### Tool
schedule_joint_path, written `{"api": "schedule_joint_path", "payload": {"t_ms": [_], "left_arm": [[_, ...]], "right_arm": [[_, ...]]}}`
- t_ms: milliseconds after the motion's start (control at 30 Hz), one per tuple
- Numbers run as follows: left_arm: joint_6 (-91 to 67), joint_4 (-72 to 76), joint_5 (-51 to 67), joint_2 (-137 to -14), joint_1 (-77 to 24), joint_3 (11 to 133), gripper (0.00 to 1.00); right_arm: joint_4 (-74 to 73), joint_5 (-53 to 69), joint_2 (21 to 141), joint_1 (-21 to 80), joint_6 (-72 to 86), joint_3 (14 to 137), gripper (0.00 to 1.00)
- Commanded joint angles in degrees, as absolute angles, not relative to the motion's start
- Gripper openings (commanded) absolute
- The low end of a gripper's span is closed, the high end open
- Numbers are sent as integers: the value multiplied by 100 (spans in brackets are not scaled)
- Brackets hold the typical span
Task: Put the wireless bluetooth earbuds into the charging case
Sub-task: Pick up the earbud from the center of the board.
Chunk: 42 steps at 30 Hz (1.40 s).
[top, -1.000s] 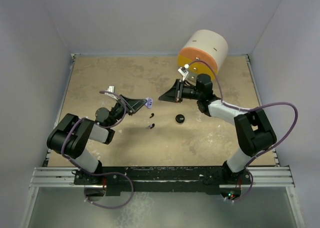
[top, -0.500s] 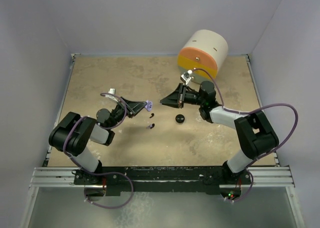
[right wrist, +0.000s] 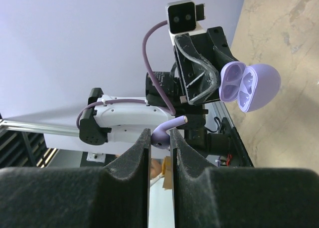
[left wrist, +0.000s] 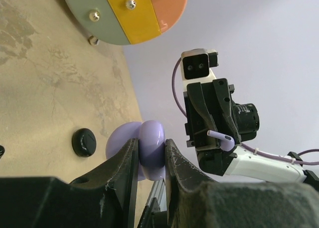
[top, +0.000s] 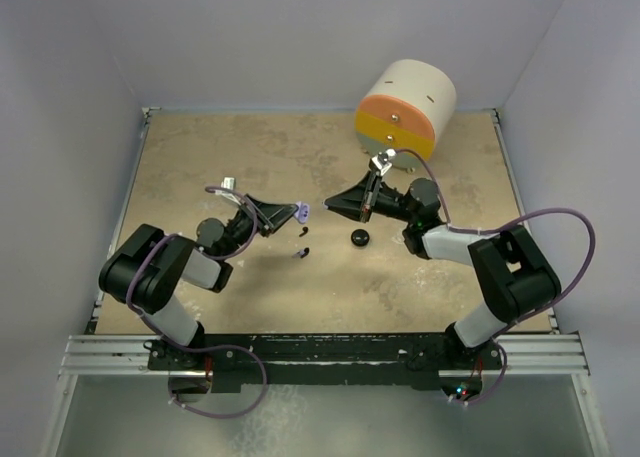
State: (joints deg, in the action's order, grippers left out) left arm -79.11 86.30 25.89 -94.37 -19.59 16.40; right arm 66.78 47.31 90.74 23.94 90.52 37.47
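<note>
Tan tabletop [top: 200, 167]: left pincer [top: 287, 214] clamps open case [right wrist: 249, 86]; right pincer [right wrist: 159, 138], pinching lavender earbud [right wrist: 169, 125], now nearer.

Lighting in the top view is soft and even, coming from overhead with no harsh glare. Only faint, fuzzy shadows land on the counter [top: 250, 157], and the near strip below the rail [top: 320, 349] goes dimmer. Tiny stuff there is hard to resolve. On the wrist cams, the left end effector [left wrist: 151, 142] is dark and mushy up close, though the lavender case [left wrist: 117, 144] catches a glossy highlight. The right end effector [right wrist: 159, 137] is blurry black too, while the lavender earbud [right wrist: 172, 124] in it looks sharper.
</note>
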Motion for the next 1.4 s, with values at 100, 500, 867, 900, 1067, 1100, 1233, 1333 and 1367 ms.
{"api": "schedule_joint_path", "payload": {"t_ms": [100,500,867,900,1067,1100,1233,1333,1367], "left_arm": [[-7922,9859,2435,-9386,-2087,1955,0],[-7950,9861,2267,-9424,-2228,2149,0],[-8196,9854,1917,-9787,-2424,2171,0],[-8191,9853,1902,-9808,-2441,2182,0],[-8225,9858,1793,-9856,-2523,2200,0],[-8248,9855,1772,-9853,-2539,2205,0],[-8356,9856,1708,-9829,-2599,2202,0],[-8463,9861,1660,-9855,-2634,2190,0],[-8486,9859,1647,-9864,-2655,2185,0]], "right_arm": [[8042,4535,9222,2369,9693,3557,0],[9119,4218,9595,2377,10306,3246,0],[9901,4279,10148,2383,10546,3191,0],[9930,4274,10191,2382,10548,3184,0],[10062,4289,10366,2389,10532,3190,0],[10100,4281,10403,2388,10511,3188,0],[10167,4280,10510,2391,10477,3201,0],[10252,4280,10595,2390,10505,3205,0],[10273,4276,10625,2383,10517,3201,0]]}}
